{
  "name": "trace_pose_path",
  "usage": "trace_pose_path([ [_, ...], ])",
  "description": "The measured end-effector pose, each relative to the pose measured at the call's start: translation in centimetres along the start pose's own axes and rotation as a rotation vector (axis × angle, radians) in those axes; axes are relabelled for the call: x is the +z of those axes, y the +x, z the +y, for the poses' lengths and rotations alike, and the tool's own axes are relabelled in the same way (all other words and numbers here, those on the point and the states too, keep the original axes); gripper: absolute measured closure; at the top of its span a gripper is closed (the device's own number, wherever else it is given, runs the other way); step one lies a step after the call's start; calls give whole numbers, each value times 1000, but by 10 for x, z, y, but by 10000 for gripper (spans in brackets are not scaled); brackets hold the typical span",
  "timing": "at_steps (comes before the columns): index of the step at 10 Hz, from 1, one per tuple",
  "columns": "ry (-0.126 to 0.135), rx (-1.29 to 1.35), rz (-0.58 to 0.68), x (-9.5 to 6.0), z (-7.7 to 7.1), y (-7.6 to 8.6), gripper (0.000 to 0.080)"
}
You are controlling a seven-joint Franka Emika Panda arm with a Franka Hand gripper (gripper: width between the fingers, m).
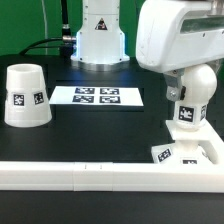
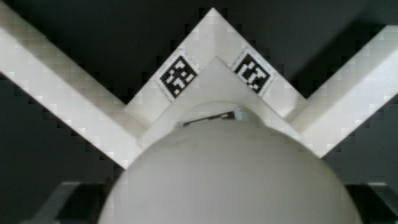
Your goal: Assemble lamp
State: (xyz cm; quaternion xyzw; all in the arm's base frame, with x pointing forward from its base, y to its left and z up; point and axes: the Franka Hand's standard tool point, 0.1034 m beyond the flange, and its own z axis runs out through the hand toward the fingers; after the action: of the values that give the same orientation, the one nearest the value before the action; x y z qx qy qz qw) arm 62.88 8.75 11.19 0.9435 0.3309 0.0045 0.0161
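Note:
The white round-headed bulb (image 1: 190, 100) stands neck down over the flat square base (image 1: 196, 152) at the exterior view's right. My gripper (image 1: 186, 88) is shut on the bulb's head, with a dark finger (image 1: 172, 90) on its side. In the wrist view the bulb's head (image 2: 222, 160) fills the lower middle, and the base's tagged corner (image 2: 214, 65) shows beyond it. My gripper (image 2: 217, 205) has its jaws at both sides of the head. The cup-like shade (image 1: 25, 95) stands alone at the exterior view's left.
The long white rail (image 1: 90, 176) runs along the front, and the base rests against it. The marker board (image 1: 97, 96) lies flat in the middle of the black table. The arm's own pedestal (image 1: 100, 42) stands at the back.

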Motion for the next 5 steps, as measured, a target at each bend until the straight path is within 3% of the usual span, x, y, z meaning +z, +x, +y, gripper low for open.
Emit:
trace_pose_path([
  [5, 12, 380, 2, 1, -1, 0, 223],
])
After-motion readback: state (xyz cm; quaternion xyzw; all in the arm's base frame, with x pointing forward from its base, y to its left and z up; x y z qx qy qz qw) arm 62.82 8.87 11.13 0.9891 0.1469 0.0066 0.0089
